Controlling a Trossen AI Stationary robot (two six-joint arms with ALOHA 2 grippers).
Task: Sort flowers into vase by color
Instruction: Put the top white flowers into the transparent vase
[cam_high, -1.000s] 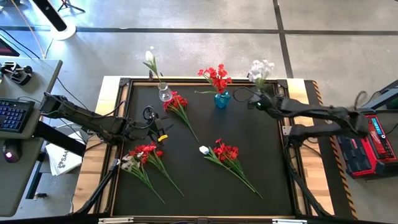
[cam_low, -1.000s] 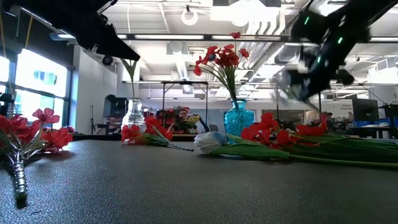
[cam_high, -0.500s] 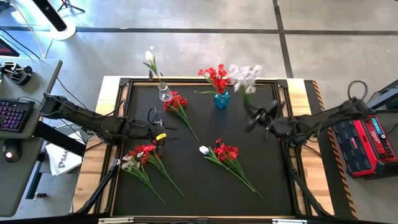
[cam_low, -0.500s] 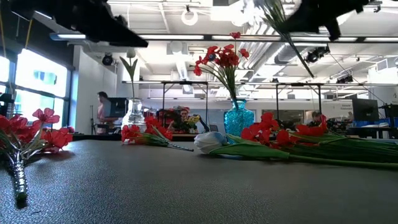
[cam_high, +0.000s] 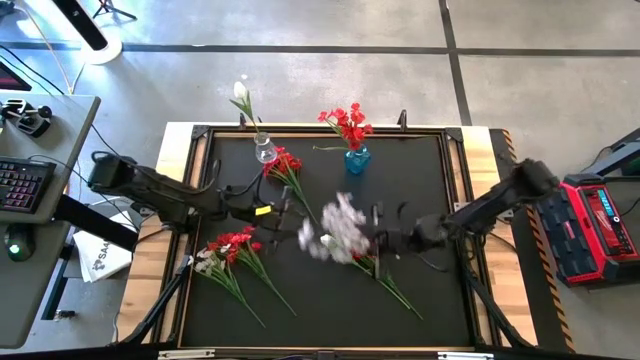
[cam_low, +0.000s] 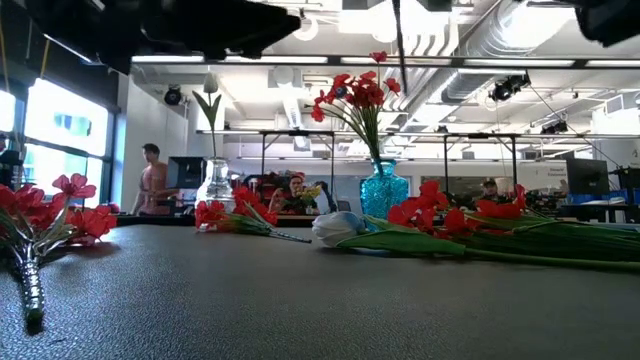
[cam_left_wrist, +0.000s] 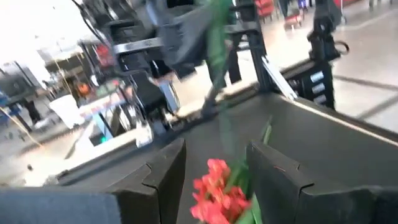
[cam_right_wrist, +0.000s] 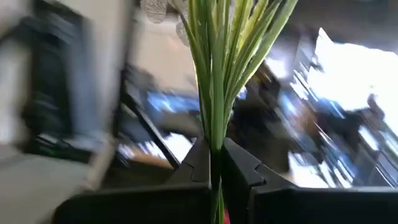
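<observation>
My right gripper (cam_high: 380, 237) hangs over the table's middle, shut on a white flower sprig (cam_high: 335, 236) whose pale blooms lean toward the table's left. My left gripper (cam_high: 285, 207) stands open and level just left of it; a red sprig (cam_left_wrist: 214, 193) on the table shows between its fingers. A clear vase (cam_high: 265, 150) holds a white flower (cam_high: 240, 95). A blue vase (cam_high: 357, 160) holds red flowers (cam_high: 345, 122). More red sprigs lie flat at the far left (cam_high: 285, 165), near left (cam_high: 230, 243) and under the held sprig (cam_high: 385, 280). My right gripper pinches the white sprig's bunch of green stems (cam_right_wrist: 211, 134) between its two fingers. The fingers come about level from the table's right, and the stems stand upright, crossing them. The sprig is lifted clear of the table.
A raised frame (cam_high: 455, 200) runs round the black table top. A desk with a keyboard (cam_high: 20, 185) stands at the left and a red case (cam_high: 590, 220) at the right. People (cam_low: 150, 180) are in the room beyond the far edge.
My right gripper has swung from the far right corner toward the table's middle and near edge, carrying the white sprig. The sprig has turned from pointing past the far edge to leaning left. My left gripper has moved a little toward the right and tipped up to level.
</observation>
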